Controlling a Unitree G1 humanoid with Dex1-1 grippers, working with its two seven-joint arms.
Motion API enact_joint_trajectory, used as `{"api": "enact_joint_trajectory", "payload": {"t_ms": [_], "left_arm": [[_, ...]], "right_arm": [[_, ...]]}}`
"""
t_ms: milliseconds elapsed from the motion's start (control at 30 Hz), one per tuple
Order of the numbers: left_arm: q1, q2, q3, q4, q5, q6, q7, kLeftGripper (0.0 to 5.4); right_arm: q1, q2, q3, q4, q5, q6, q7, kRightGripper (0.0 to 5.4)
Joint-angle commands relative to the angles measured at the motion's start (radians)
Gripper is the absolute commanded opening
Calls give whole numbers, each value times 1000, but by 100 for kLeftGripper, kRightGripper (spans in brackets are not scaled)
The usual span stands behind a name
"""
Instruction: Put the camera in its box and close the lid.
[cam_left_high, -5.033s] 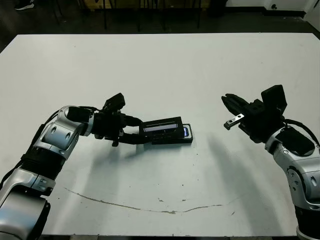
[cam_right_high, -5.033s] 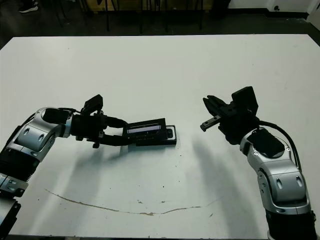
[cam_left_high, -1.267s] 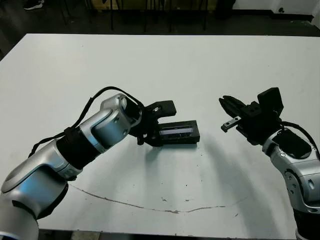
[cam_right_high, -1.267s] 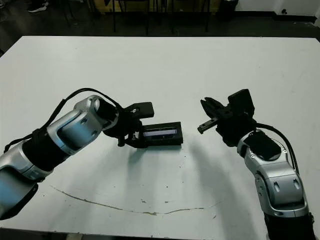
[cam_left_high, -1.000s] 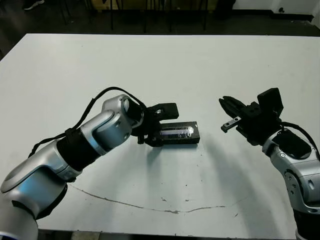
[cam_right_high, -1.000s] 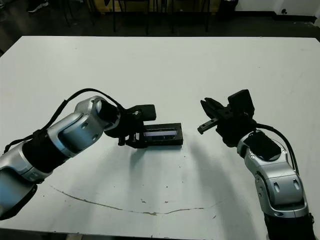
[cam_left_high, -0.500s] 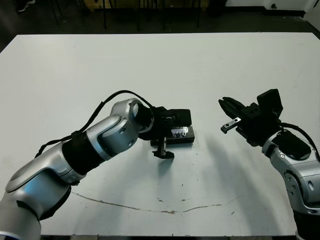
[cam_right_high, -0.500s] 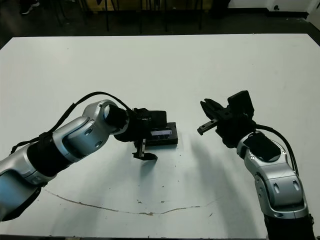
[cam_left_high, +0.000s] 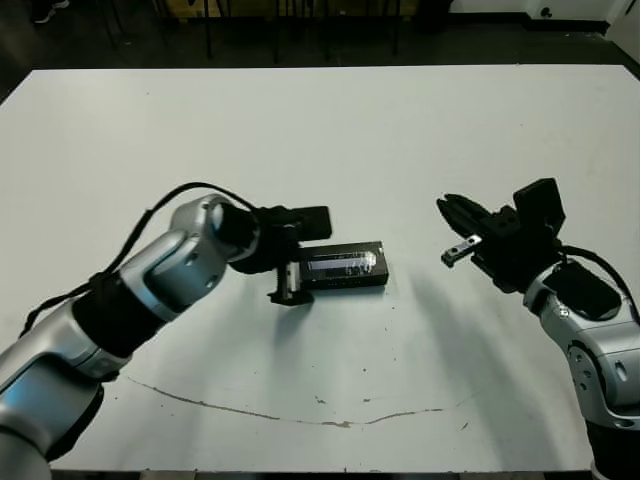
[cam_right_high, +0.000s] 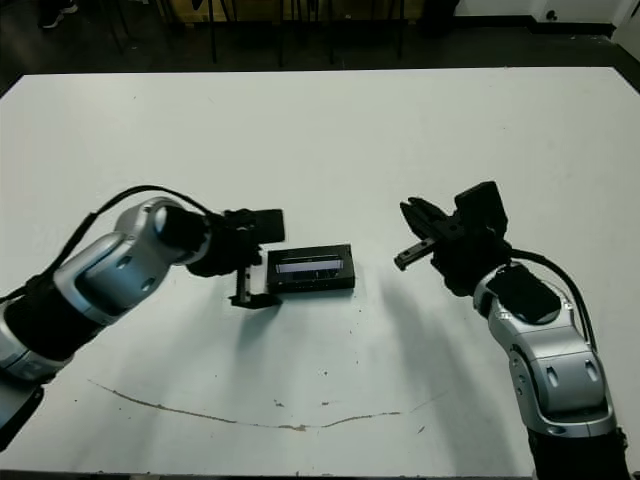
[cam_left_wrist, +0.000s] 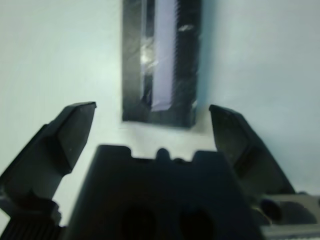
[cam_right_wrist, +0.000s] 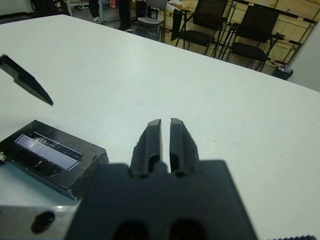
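Observation:
The box (cam_left_high: 346, 283) lies at the table's middle with the lid (cam_left_high: 343, 264) flat on top of it, its glossy strip facing up. The camera is hidden. My left gripper (cam_left_high: 300, 257) stands open at the box's left end, one finger on each side of that end and neither touching it; in the left wrist view the lid (cam_left_wrist: 162, 60) lies just ahead of the spread fingers (cam_left_wrist: 67, 132). My right gripper (cam_left_high: 445, 205) hovers shut and empty to the right of the box, well apart from it. Its wrist view shows the lid (cam_right_wrist: 47, 147) to the left of the closed fingers (cam_right_wrist: 151, 134).
A thin brownish line (cam_left_high: 250, 411) curves across the white table (cam_left_high: 320, 130) near its front edge. Chairs (cam_right_wrist: 210, 27) stand beyond the far edge in the right wrist view.
The left gripper, which brought the lid over the box and pressed on it, has drawn back to the box's left end and stands open. The right arm has stayed put.

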Motion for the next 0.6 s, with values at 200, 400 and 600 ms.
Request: {"api": "enact_joint_trajectory", "payload": {"t_ms": [200,400,600], "left_arm": [[162,175,140,-120,-80,-70,-59,539],[279,274,306,-249,-165,-109,-64,539],[405,-40,597,-343,-301,-40,303,494]], "right_arm": [[7,-7,-4,-6,-1,43,-8,0],[2,-2,-4,6,-2,37,-8,0],[0,-1,-6,26,-3,14,0,0]]}}
